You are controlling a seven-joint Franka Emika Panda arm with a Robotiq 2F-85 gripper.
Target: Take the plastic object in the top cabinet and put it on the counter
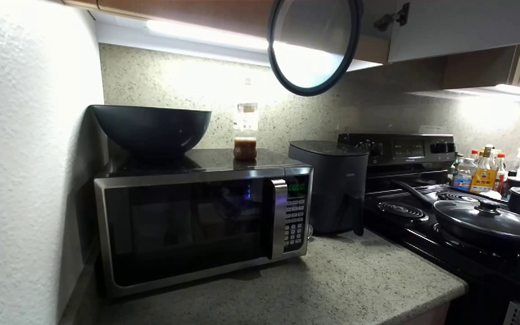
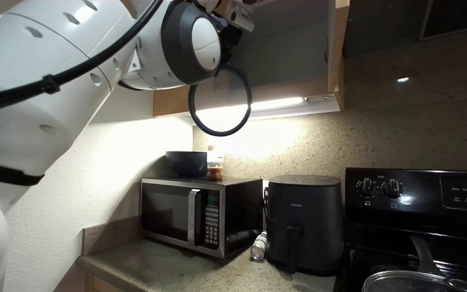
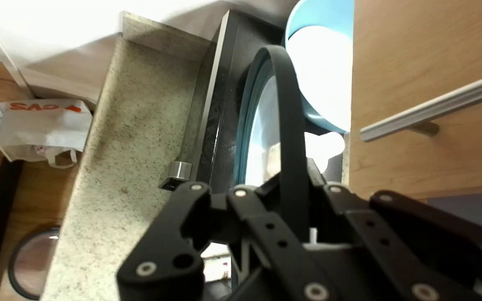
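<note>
Pincer (image 3: 293, 194) was clamped tight on the dark rim (image 3: 291, 121) of the see-through plastic plate (image 1: 314, 43). Plate hung upright in the air, well above the worktop (image 1: 355, 275), before the lower edge of the top cabinet (image 2: 286, 87) in both exterior views; cabinet door (image 1: 472, 27) stood swung out. Dark bowl (image 1: 151, 128) and jar (image 1: 245, 149) sat on the microwave (image 1: 197, 221).

A stove (image 1: 402, 211), microwave (image 1: 188, 221) and speckled counter (image 1: 355, 275) make this a kitchen.
</note>
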